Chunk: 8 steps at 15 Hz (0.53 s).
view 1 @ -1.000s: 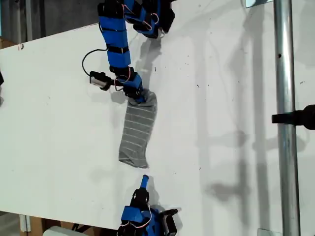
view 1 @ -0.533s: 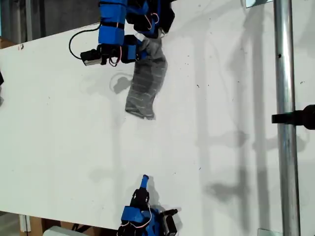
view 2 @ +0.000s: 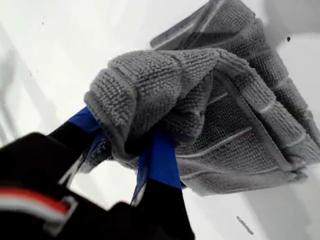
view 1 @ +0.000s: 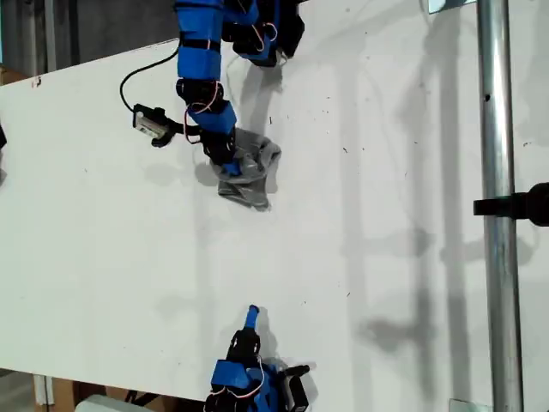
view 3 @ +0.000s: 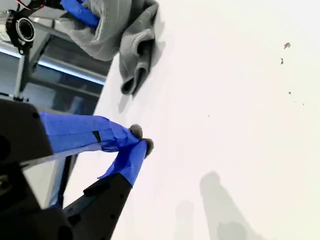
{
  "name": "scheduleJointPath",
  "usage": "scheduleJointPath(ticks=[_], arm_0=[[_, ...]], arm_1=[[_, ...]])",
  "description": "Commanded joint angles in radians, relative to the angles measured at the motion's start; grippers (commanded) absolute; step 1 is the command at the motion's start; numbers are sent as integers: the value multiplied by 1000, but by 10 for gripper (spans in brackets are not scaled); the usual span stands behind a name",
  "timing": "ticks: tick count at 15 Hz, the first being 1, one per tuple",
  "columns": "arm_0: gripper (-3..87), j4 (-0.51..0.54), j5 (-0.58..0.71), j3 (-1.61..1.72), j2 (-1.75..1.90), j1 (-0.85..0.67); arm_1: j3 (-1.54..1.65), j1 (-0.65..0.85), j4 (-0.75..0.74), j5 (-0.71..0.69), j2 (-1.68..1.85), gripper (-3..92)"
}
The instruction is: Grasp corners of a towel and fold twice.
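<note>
My second gripper rested at the bottom of the exterior view, its blue jaws pressed together on nothing, well apart from the grey striped soft towel. Farther, my first gripper was clamped on a fold of this towel, bunched on the white flat table

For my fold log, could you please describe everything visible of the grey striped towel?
The grey terry towel with thin pale stripes lies bunched in a rumpled heap on the white table, just above the exterior view's middle. My first gripper is shut on a thick fold of it. My second gripper, across the table, is not touching it.
</note>
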Motion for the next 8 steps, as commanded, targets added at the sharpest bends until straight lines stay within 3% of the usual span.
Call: scheduleJointPath(ticks=[1,3,5,6,8], arm_0=[[-27,-15,-5,-31,8,3],[-27,-28,-6,-26,8,3],[-27,-29,-2,-26,8,2],[-27,-28,-2,-25,8,2],[-27,-23,-9,-12,8,-2]], arm_1=[[11,5,-121,-72,66,426],[149,38,-321,-146,310,279],[206,103,-275,-167,512,155],[236,146,-164,-153,649,154],[230,215,255,-124,922,22]])
